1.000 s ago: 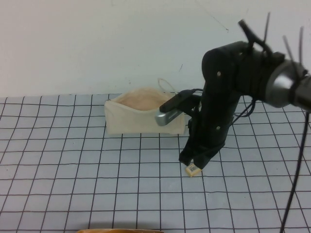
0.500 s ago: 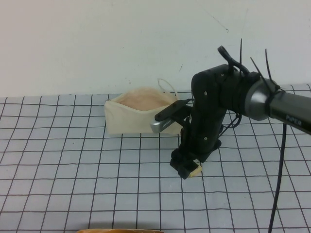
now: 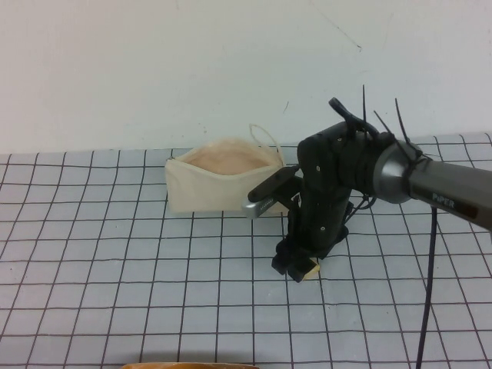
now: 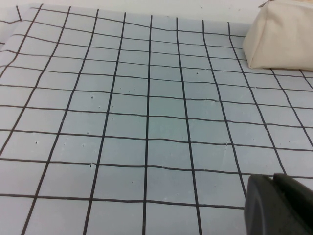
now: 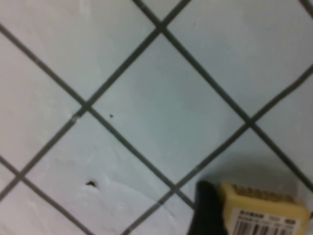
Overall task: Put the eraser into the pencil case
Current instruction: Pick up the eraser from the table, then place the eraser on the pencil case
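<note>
Right tool [image 3: 298, 269] low at centre-right of high view, down on small pale yellow rectangular eraser [image 3: 310, 270] lying on grey gridded surface [image 3: 115, 254]; one dark finger touches eraser side, grip state cannot tell. Cream fabric pencil case [image 3: 223, 184] open, upper centre, eraser not yet in. Judgement: pick stage; lift, carry, drop remain. Left tool [image 4: 279, 205] parked well above the surface, state cannot tell.

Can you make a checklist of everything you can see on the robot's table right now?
Surface: grey mat with a black grid, flat.
Eraser: lying on the mat, in front of the pencil case and apart from it.
Pencil case: at the mat's far edge, top open, loop strap at its right end.
Clutter: a brown object, partly in view at the near edge.
Right gripper: down at the eraser, one finger against its side.
Left gripper: well above bare mat.
Cables: black cable hanging under the right arm.
Surroundings: plain white wall.
</note>
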